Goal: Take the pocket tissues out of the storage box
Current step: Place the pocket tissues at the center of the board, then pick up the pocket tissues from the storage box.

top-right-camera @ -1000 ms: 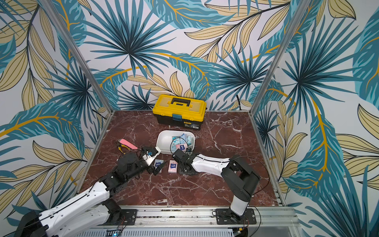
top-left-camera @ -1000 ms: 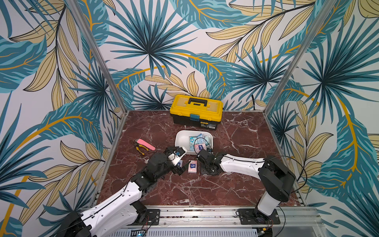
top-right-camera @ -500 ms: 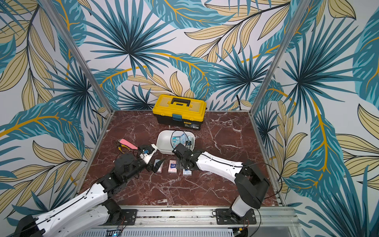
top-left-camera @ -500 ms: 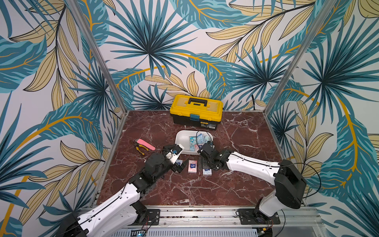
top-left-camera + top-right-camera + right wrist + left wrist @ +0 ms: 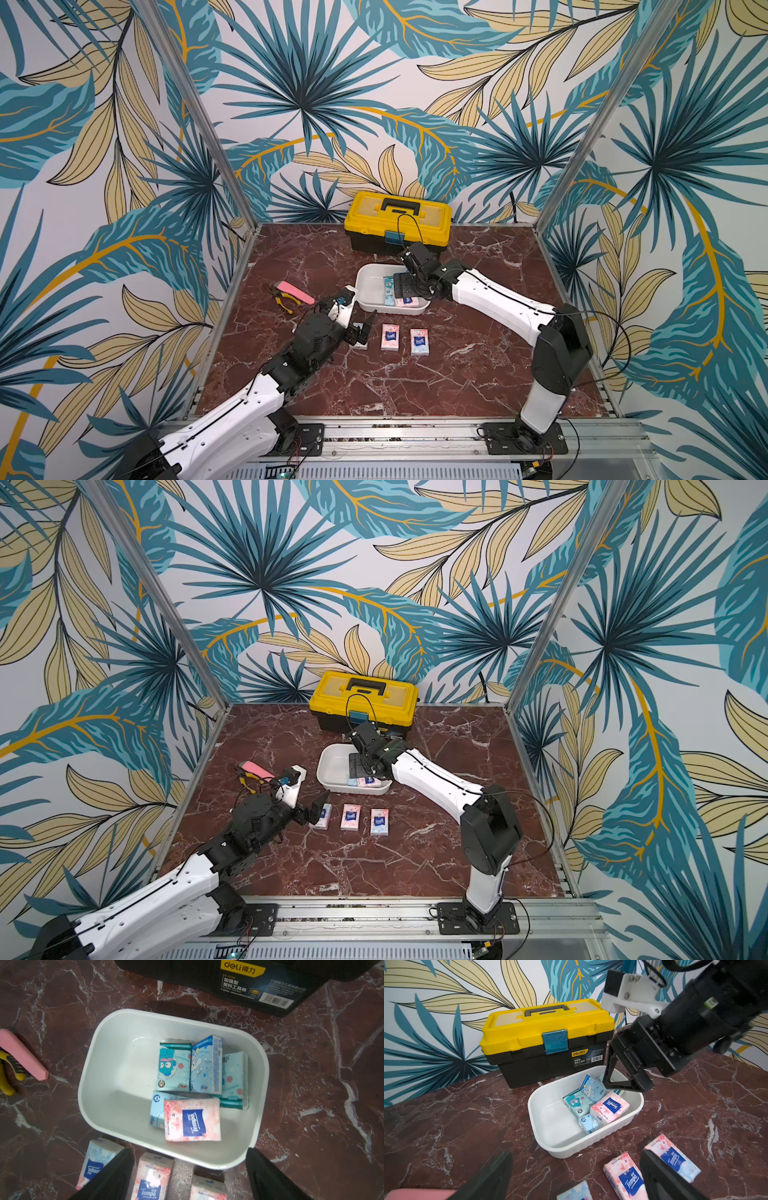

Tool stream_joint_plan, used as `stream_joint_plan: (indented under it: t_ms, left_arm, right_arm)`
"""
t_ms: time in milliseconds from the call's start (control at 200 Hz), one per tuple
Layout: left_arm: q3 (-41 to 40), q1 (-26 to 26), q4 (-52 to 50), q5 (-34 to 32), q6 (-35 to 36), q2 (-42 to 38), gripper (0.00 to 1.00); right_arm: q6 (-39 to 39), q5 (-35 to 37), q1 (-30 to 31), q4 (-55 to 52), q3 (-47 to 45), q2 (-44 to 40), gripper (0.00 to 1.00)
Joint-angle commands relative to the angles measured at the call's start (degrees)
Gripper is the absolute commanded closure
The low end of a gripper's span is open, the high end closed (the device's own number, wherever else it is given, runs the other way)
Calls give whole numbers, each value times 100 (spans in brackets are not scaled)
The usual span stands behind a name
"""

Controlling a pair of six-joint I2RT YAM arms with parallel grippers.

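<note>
Right gripper hangs wide and empty, box with tissues just below it; left gripper, also agape, has three more just ahead.

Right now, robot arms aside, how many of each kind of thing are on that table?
Pocket tissues inside the storage box: 5
Pocket tissues lying on the table: 3
Storage box: 1
Yellow toolbox: 1
Pliers: 1
Pink flat tool: 1
Total: 12
</note>
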Motion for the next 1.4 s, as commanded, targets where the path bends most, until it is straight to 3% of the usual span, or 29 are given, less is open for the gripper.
stream_joint_plan:
  t_ms: [0,225,726,1192,1397]
  left_arm:
    - [-217,30,-22,-358,-322,-132,0]
    - [-325,31,-134,-601,-447,-245,0]
    - [-388,30,-204,-699,-493,-196,0]
    - [-387,27,-240,-761,-496,-231,0]
    - [-389,31,-266,-760,-505,-222,0]
  right_arm:
    - [-450,-310,-134,-295,417,401,11]
    - [-524,-357,-417,-463,1090,1129,22]
    - [-378,-701,-787,-502,1598,1918,41]
    - [-349,-589,-801,-531,1775,2390,43]
    - [-240,-739,-799,-529,1792,2535,52]
